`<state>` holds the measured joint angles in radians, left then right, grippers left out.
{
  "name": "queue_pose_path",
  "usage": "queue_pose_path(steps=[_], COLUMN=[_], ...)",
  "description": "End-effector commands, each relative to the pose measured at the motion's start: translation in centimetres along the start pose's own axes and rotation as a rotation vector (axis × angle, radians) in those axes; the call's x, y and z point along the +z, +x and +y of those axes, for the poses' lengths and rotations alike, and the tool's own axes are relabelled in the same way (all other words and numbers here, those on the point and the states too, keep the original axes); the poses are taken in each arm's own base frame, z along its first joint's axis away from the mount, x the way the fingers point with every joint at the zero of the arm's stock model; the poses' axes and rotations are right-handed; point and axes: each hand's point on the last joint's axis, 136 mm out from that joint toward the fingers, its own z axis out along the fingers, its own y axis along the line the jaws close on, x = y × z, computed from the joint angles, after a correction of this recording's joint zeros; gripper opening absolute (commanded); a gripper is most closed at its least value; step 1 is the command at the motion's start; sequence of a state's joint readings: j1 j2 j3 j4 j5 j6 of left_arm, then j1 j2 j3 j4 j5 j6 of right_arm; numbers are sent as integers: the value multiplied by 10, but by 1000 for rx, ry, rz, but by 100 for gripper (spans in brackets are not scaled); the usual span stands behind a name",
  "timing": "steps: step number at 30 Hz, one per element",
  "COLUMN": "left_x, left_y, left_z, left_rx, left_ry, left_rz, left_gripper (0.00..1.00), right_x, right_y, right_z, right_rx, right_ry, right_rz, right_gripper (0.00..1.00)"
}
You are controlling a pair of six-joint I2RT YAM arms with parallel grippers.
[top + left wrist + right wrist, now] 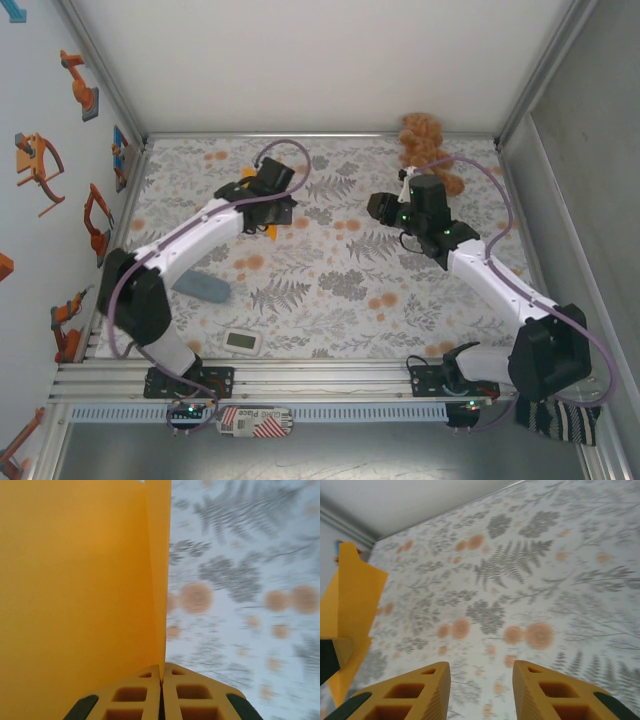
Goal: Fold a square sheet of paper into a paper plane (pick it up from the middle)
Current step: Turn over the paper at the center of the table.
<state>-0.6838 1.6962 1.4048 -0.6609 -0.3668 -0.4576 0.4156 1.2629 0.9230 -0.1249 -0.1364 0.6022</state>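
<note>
The square sheet of paper [80,580] is bright orange and folded into layers with a straight crease. My left gripper [161,680] is shut on its lower edge and holds it upright above the floral cloth. From above, orange corners [272,232] stick out under the left gripper [270,205] at the back left. The right wrist view has the paper [355,595] at far left, angular and pointed at the top. Whether it has the shape of a paper plane I cannot tell. My right gripper [481,680] is open with only cloth between its fingers, and hovers right of the paper [380,208].
A tan plush toy [428,145] lies at the back right by the wall. A grey-blue flat object [203,288] and a small white device [243,342] lie near the left arm's base. Walls close in the floral cloth [330,290] on three sides.
</note>
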Motion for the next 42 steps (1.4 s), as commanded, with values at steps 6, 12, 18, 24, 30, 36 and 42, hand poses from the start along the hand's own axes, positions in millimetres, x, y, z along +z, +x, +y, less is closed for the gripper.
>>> queue_pose_path(steps=[6, 12, 18, 24, 30, 36, 42], left_x=[39, 73, 96, 108, 109, 95, 66], left_y=[19, 35, 55, 68, 74, 76, 82], left_z=[29, 14, 2, -6, -18, -36, -71], left_rx=[369, 481, 514, 506, 471, 392, 255], left_ry=[-498, -566, -556, -531, -469, -356, -151], left_rz=[130, 188, 244, 279, 303, 316, 317], left_gripper=[10, 11, 13, 17, 23, 27, 36], right_x=[-23, -25, -23, -19, -16, -15, -11], right_y=[-4, -3, -1, 2, 4, 8, 12], right_z=[-50, -59, -63, -65, -65, -67, -70], right_rx=[-14, 12, 31, 46, 60, 85, 104], right_ry=[251, 275, 279, 278, 276, 274, 272], right_rz=[-69, -68, -59, -43, -31, -33, -25], right_gripper=[35, 34, 33, 33, 32, 32, 32])
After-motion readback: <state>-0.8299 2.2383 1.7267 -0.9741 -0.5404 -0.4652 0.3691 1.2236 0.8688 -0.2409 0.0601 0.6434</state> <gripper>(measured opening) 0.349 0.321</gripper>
